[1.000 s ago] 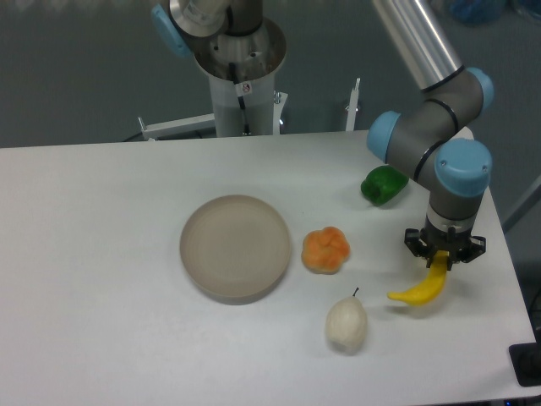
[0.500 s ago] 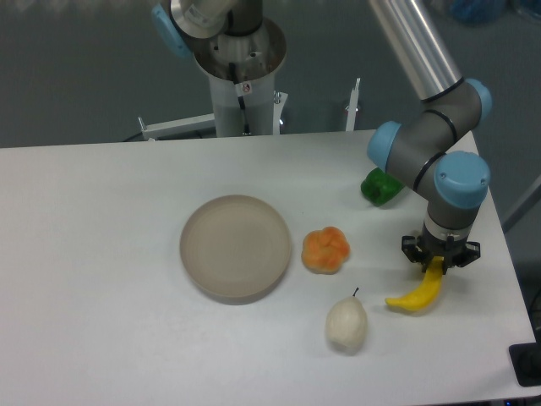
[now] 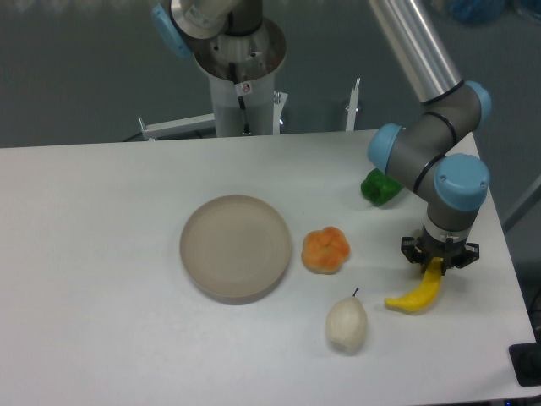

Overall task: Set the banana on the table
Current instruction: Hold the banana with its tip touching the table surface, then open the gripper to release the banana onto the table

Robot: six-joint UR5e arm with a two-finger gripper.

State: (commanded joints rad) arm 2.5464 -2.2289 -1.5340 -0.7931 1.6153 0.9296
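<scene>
Right then, your gripper (image 3: 439,260) was down near the right edge of the surface (image 3: 101,254), toward the front corner. Its two fingers were pinched on the top end of the banana (image 3: 416,293). The banana hung just under the gripper and leaned down and to the left. Its long way ran from the fingers toward the front left, and its low tip pointed at the pear (image 3: 347,325). That low end looked like it was touching the white surface, or very close to it, but you could not be sure from this view.

The pear sat near the banana's tip, with a small gap between them. The orange fruit (image 3: 326,250) sat farther back and left of that, just beside the round plate (image 3: 236,247) in the middle of the surface. The green pepper (image 3: 382,186) sat behind the gripper, partly hidden by the arm.

It seemed the job was almost done. The banana was off the plate and over a bare spot. Since the banana hung from the fingers low over the surface, you would likely only need to let go and lift straight up. Because the banana leaned, it might tip flat or roll a bit toward the pear when freed.
</scene>
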